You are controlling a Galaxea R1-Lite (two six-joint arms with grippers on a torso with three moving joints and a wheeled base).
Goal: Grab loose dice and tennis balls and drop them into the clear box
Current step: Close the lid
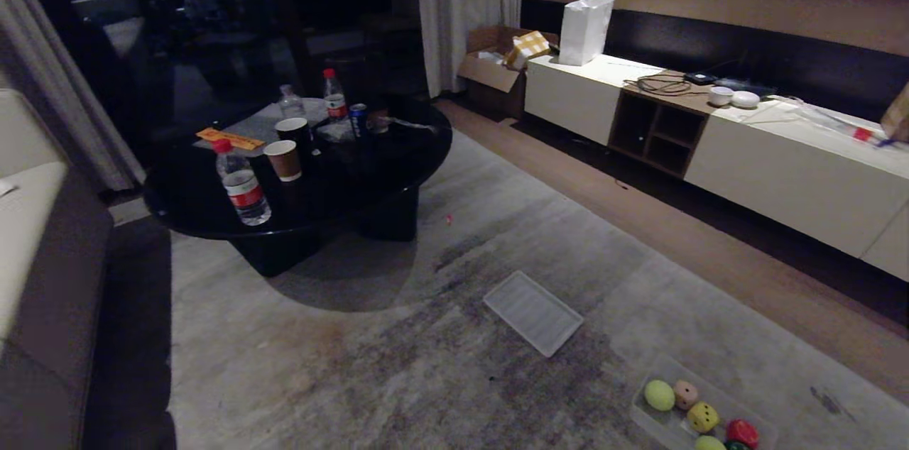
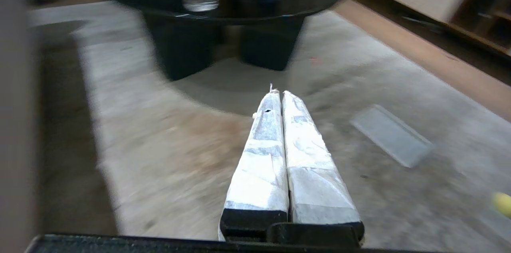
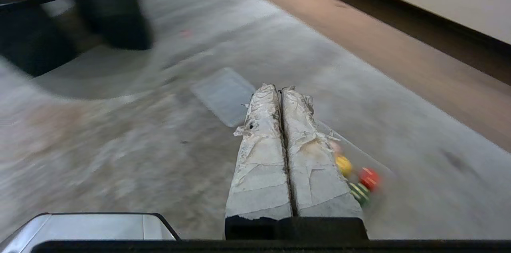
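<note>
The clear box (image 1: 724, 394) sits on the rug at the lower right of the head view. Inside it lie a yellow-green tennis ball (image 1: 659, 395), a beige die (image 1: 685, 394), a pale yellow die (image 1: 702, 416) and a second tennis ball (image 1: 710, 443) cut off by the picture's edge. In the right wrist view the yellow die (image 3: 343, 165) shows just beside my right gripper (image 3: 279, 87), which is shut and empty above the rug. My left gripper (image 2: 278, 92) is also shut on nothing, and a tennis ball (image 2: 502, 204) shows far off to its side. Neither arm appears in the head view.
A red ball (image 1: 742, 432) and a green striped ball (image 3: 359, 193) also lie in the box. The flat ribbed lid (image 1: 532, 312) rests on the rug nearby. A black round table (image 1: 369, 173) with bottles and cups stands ahead on the left, a sofa at far left, a white cabinet (image 1: 774, 166) along the right.
</note>
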